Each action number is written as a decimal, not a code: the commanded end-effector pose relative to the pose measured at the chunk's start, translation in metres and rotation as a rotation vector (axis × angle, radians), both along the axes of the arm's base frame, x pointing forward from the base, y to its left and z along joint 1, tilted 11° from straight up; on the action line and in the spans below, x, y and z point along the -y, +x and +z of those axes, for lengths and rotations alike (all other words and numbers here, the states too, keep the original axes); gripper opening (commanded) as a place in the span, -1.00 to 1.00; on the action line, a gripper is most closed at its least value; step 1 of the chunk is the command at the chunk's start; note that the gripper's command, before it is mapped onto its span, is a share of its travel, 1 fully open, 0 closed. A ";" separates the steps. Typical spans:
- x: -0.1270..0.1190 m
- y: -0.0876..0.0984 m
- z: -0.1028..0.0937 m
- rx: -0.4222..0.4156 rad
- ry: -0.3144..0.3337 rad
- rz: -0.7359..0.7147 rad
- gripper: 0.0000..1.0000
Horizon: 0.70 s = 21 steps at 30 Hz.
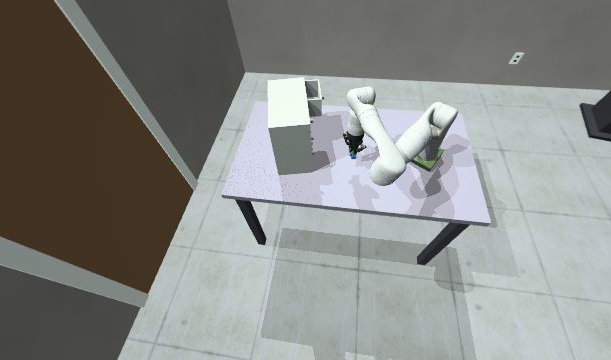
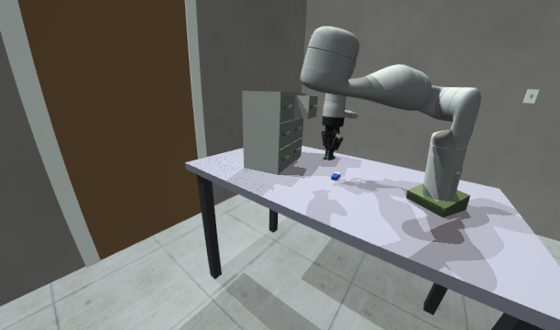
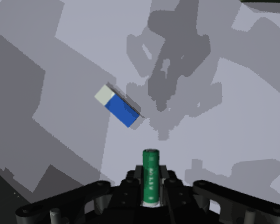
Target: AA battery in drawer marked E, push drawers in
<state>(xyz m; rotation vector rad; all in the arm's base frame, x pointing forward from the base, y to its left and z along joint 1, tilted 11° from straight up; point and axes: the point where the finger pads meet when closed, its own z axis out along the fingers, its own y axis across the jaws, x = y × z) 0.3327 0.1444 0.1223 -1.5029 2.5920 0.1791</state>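
No text can be read with certainty. Pale characters run in a line lengthwise along the green battery (image 1: 351, 154) (image 2: 325, 158) (image 3: 151, 175) between the pincer's (image 1: 354, 151) (image 2: 329, 157) (image 3: 151, 172) fingers, in the wrist view; they are too small and coarse to spell out, and a further small pale mark near the battery's lower end there is equally unclear. On the chest (image 1: 289, 102) (image 2: 261, 130), small dark marks stand beside the knobs on drawer fronts in the exterior view, including the pulled-out upper drawer (image 1: 314, 107) (image 2: 312, 106); which letters they might be cannot be told.
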 end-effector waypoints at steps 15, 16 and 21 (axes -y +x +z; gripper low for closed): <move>0.108 0.064 -0.012 -0.065 0.027 -0.404 -0.82; 0.114 0.068 -0.013 -0.070 0.028 -0.427 -0.82; 0.140 0.083 -0.017 -0.087 0.035 -0.527 -0.82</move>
